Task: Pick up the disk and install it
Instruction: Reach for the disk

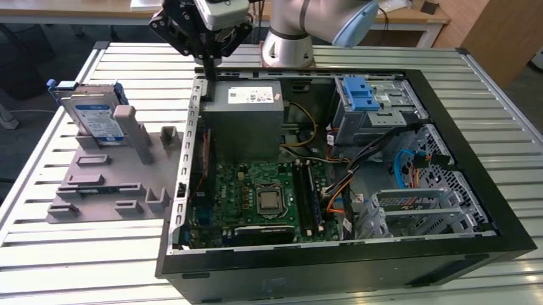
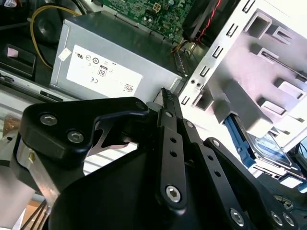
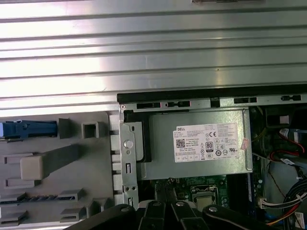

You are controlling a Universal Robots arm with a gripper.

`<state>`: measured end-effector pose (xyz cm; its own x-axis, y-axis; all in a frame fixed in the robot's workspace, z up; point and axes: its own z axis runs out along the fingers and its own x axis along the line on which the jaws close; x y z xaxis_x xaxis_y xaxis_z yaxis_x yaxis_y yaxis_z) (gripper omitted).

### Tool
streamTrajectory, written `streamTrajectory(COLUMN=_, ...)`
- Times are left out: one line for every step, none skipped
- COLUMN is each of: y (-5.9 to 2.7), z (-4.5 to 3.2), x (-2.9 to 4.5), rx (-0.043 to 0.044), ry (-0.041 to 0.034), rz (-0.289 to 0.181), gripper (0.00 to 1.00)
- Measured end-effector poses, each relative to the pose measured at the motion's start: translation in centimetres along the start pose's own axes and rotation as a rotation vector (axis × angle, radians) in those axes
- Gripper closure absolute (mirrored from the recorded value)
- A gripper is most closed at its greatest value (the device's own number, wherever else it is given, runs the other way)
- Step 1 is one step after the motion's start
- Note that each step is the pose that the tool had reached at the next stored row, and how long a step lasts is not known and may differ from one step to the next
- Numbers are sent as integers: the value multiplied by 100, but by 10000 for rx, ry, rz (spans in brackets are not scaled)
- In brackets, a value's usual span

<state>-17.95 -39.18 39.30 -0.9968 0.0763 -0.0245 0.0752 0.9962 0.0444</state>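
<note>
A slatted metal table (image 1: 85, 254) carries everything, and wooden desks (image 1: 407, 19) stand behind it. At the exterior view's left, the disk (image 1: 91, 117) stands on edge in a grey rack (image 1: 93, 190), well apart from the gripper (image 1: 208, 63). The gripper hangs with its fingers drawn narrow and empty, above the back corner of the open computer case (image 1: 339, 270), near the grey box (image 1: 241, 111). Further right, a blue latch (image 1: 360, 95) sits on the drive cage (image 1: 390, 113).
</note>
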Motion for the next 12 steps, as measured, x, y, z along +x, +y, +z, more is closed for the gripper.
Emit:
streamTrajectory(y=5, z=0, x=14, rx=0, ry=0, rz=-1, gripper=89)
streamTrajectory(y=13, z=-1, x=31, rx=1, ry=1, rz=0, gripper=89)
streamTrajectory(y=20, z=-1, x=51, rx=0, ry=0, rz=-1, gripper=89)
streamTrajectory(y=25, z=-1, x=72, rx=1, ry=1, rz=-1, gripper=89)
streamTrajectory(y=31, z=-1, x=92, rx=0, ry=0, rz=-2, gripper=89)
streamTrajectory(y=38, z=-1, x=110, rx=1, ry=0, rz=-1, gripper=89)
streamTrajectory(y=46, z=-1, x=127, rx=0, ry=1, rz=0, gripper=89)
streamTrajectory(y=54, z=0, x=142, rx=0, ry=0, rz=0, gripper=89)
streamTrajectory(y=64, z=0, x=157, rx=1, ry=0, rz=-1, gripper=89)
streamTrajectory(y=71, z=0, x=172, rx=0, ry=0, rz=-1, gripper=89)
streamTrajectory(y=78, z=0, x=187, rx=0, ry=0, rz=-1, gripper=89)
streamTrajectory(y=87, z=0, x=200, rx=0, ry=0, rz=-1, gripper=89)
